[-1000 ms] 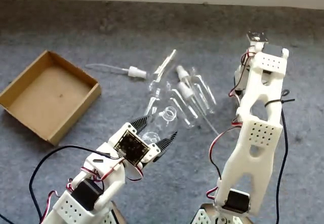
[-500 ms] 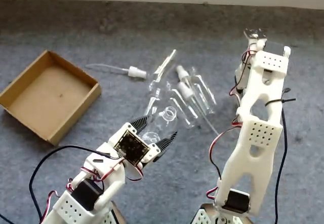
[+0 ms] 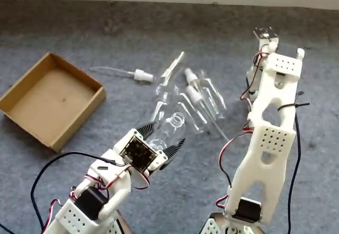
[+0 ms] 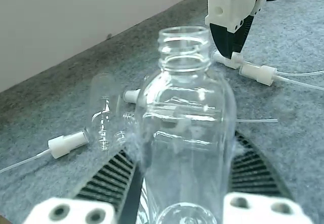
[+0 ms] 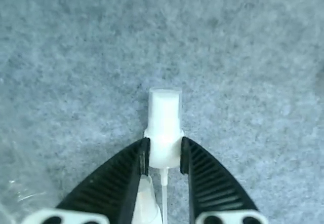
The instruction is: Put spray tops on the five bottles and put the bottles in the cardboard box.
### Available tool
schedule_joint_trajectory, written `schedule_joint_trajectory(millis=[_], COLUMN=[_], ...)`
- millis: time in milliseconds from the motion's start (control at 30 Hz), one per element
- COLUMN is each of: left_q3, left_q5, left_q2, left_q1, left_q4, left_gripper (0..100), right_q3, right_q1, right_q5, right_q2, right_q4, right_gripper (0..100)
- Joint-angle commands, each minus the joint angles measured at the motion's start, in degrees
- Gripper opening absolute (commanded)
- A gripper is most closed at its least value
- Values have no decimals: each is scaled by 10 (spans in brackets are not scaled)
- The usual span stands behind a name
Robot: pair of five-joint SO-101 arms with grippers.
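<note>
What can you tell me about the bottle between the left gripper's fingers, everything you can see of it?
The bottle is clear, glass or plastic by its look, and seems empty. It has rounded shoulders, a short threaded neck and an open mouth with nothing fitted on it. It sits between the two black ribbed fingers of the left gripper, which press against its sides. Its neck points away from the wrist.

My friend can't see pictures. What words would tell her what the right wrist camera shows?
The right gripper has its two black ribbed fingers part open over a white spray top, not yet closed on it, with the top's thin tube running back between them. Grey carpet lies underneath.
</note>
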Motion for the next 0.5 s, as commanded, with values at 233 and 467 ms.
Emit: schedule_joint_trajectory(millis=[233, 467], left_q3=[12, 12], left_q5=[4, 4], left_q2=[-7, -7], left_q1=[7, 7], left_q4=[0, 0], left_gripper=[88, 88], right_q3=[-29, -29], right_q1=[-2, -14], right_q5=[12, 13], right_q2=[-15, -15], right_q4=[21, 39], right_gripper=[128, 195])
